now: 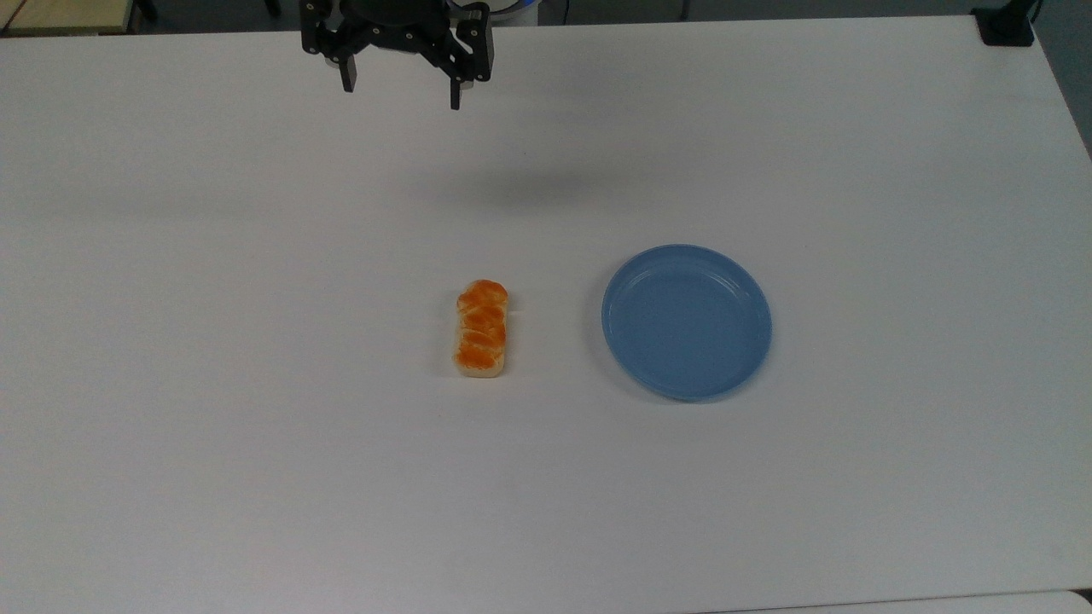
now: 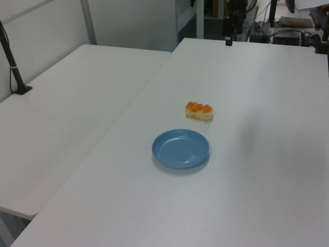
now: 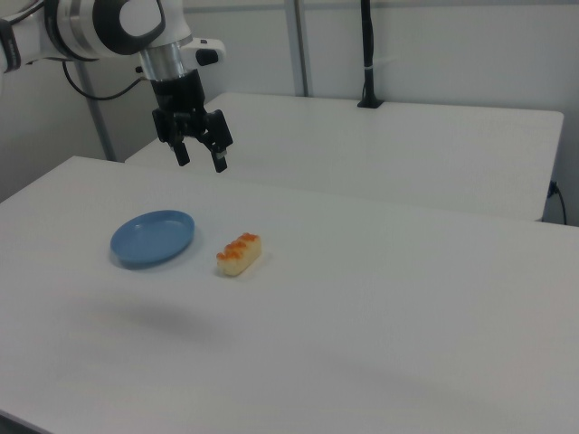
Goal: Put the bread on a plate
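The bread (image 1: pixel 482 329) is a small oblong loaf with an orange-brown segmented top and pale sides, lying flat on the white table (image 1: pixel 256 426). It also appears as the bread (image 2: pixel 199 110) and the bread (image 3: pixel 239 253). The light-blue round plate (image 1: pixel 687 321) lies bare to the top view's right of it, a short gap apart; plate (image 2: pixel 180 148), plate (image 3: pixel 153 238). My gripper (image 1: pixel 401 85) hangs high above the table's far side, open, nothing between its fingers; gripper (image 3: pixel 200 155).
A second white table (image 2: pixel 67 113) adjoins along a seam. A black post (image 3: pixel 366 54) stands on that table, and a black clamp base (image 1: pixel 1007 26) sits at the top view's upper right corner. The table's front edge runs along the top view's bottom.
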Controlling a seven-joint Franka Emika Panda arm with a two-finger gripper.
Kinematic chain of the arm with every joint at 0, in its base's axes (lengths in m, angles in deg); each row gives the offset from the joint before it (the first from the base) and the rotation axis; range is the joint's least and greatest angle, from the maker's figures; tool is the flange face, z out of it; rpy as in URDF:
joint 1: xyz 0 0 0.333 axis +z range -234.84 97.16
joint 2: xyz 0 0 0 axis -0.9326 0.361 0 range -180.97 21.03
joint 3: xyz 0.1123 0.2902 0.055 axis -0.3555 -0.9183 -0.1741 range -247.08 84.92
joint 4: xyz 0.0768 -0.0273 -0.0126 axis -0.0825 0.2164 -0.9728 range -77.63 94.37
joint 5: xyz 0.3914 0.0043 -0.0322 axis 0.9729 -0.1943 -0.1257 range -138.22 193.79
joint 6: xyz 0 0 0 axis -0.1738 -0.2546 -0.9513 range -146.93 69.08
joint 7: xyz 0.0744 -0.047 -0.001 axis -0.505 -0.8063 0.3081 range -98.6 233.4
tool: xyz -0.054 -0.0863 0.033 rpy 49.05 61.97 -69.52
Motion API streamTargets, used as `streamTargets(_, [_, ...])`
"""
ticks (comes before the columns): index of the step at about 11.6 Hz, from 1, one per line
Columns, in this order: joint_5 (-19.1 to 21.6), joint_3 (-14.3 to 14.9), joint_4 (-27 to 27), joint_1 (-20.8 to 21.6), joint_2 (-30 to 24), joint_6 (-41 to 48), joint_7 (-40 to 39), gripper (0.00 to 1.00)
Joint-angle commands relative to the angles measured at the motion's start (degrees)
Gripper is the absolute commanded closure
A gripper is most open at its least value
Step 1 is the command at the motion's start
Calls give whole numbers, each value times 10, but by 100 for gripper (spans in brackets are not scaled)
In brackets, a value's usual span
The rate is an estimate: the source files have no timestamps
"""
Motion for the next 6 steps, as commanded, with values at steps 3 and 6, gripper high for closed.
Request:
streamTargets(3, [-1, 0, 13, -7, -15, 0, -30, 0])
streamTargets(6, [-1, 0, 13, -6, -15, 5, -31, 0])
